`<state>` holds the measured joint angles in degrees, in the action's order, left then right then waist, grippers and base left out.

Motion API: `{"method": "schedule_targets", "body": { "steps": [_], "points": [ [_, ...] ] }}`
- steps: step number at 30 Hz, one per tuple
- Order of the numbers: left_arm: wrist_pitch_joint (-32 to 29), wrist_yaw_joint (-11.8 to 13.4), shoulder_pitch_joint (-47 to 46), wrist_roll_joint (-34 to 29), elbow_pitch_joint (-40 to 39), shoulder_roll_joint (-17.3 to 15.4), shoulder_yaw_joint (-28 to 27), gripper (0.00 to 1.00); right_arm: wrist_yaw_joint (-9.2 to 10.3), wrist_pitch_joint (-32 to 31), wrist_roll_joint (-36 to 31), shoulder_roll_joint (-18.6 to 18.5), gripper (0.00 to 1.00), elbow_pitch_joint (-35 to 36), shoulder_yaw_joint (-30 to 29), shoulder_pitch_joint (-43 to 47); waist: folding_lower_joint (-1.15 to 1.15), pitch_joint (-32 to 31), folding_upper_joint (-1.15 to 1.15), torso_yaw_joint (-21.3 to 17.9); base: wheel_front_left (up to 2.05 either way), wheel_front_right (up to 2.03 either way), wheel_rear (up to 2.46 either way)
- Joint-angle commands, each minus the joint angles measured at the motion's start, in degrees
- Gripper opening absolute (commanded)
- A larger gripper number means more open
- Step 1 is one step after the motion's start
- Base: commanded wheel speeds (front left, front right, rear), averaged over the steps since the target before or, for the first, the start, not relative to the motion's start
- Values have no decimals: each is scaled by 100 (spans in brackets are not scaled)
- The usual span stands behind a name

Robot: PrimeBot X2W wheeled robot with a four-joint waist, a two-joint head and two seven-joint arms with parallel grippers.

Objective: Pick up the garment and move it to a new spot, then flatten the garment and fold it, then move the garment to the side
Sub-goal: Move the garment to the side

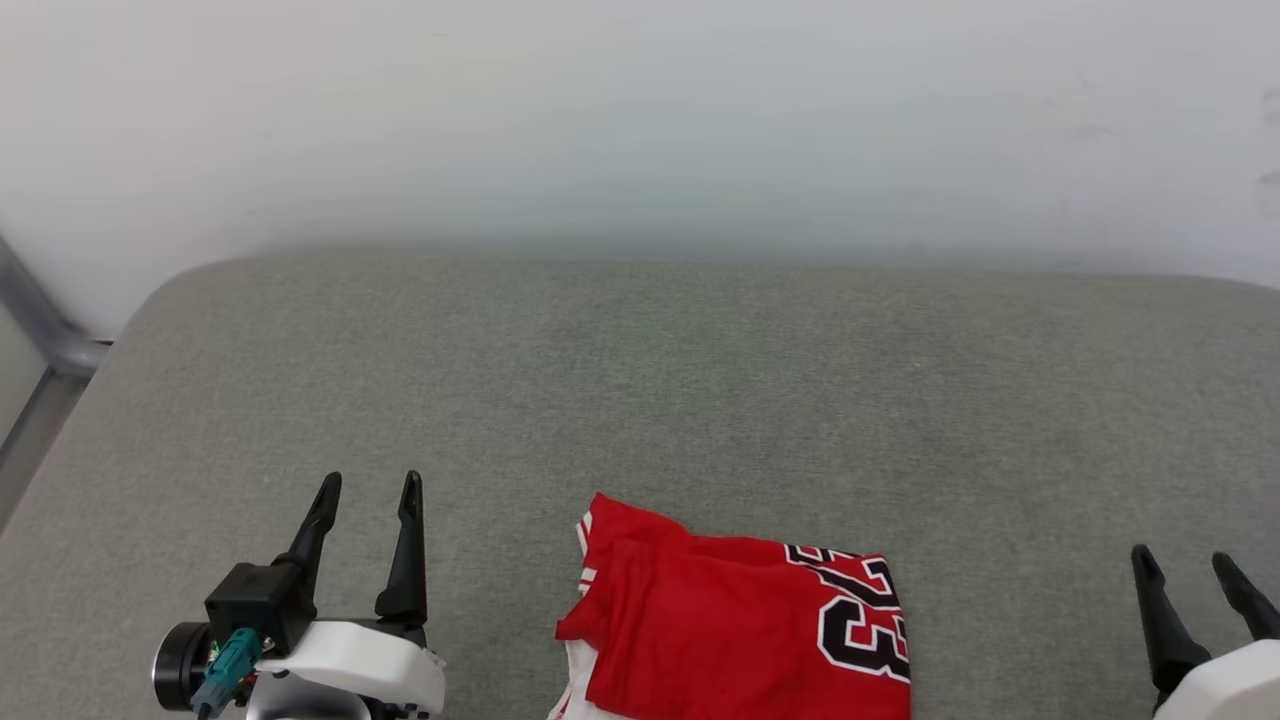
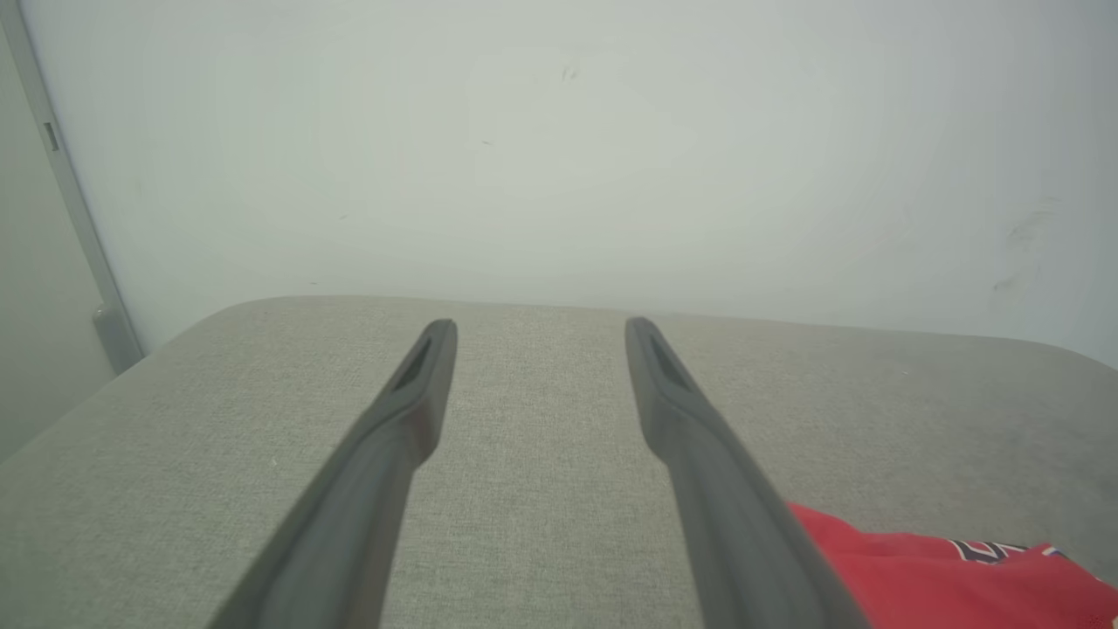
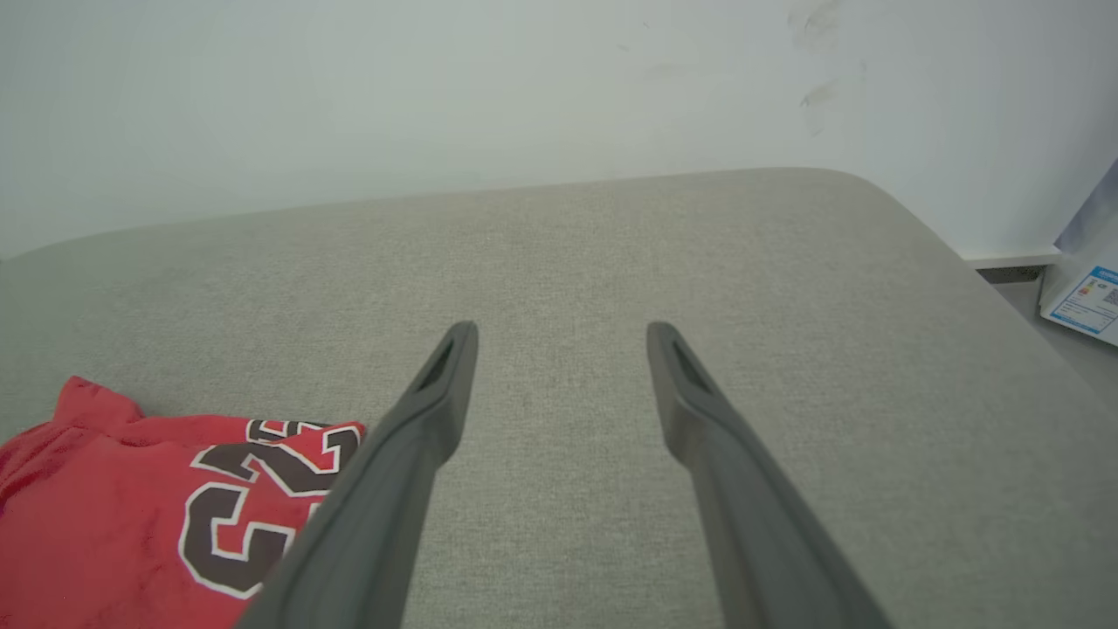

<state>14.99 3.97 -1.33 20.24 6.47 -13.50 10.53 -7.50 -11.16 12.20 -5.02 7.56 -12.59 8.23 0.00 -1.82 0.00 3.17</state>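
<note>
Folded red garment (image 1: 735, 625) lying on the grey cushion (image 1: 640, 400) near its front edge, left gripper (image 1: 368, 492) fingers spread wide and empty, right gripper (image 1: 1190, 565) likewise wide apart, each well apart from it

— What's at the back?
— A plain pale wall (image 1: 640, 120). It has a few dark scuffs (image 3: 817, 92) towards the right.

— And below it?
— A grey fabric pad (image 1: 700, 380) with rounded corners. Its far edge lies along the wall.

— Anything at the sides?
— On the left, a grey metal rail (image 1: 35, 310) slants down past the pad's corner. On the right there's white skirting (image 3: 1009, 259), a bit of grey floor (image 3: 1061, 339), and a box (image 3: 1087, 297) with a blue-printed label.

— The light?
— Soft and even.
</note>
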Motion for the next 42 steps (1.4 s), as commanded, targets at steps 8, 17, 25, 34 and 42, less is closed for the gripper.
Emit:
{"method": "schedule_targets", "body": {
  "steps": [8,17,25,34,42],
  "points": [
    [26,-209,-216,-212,-82,322,-157,100,2,-1664,951,-245,100,-402,-123,34,0,413,0,490,0,0,0],
    [26,-459,-494,-352,-23,622,-481,100,2,-2607,1931,-169,100,-702,624,-332,0,876,0,854,0,0,0],
    [26,-739,-752,-610,23,853,-707,100,7,-3163,2612,-28,100,-1523,1121,-585,0,1276,0,1102,0,0,0],
    [26,-847,-671,-815,161,954,-856,100,5,-3069,2743,-237,0,-1351,1257,-767,0,1086,0,1015,0,0,0],
    [26,-897,-403,-1014,89,919,-966,100,3,-2928,2137,-719,0,-1033,1345,-769,0,607,0,519,0,0,0]
  ]
}}
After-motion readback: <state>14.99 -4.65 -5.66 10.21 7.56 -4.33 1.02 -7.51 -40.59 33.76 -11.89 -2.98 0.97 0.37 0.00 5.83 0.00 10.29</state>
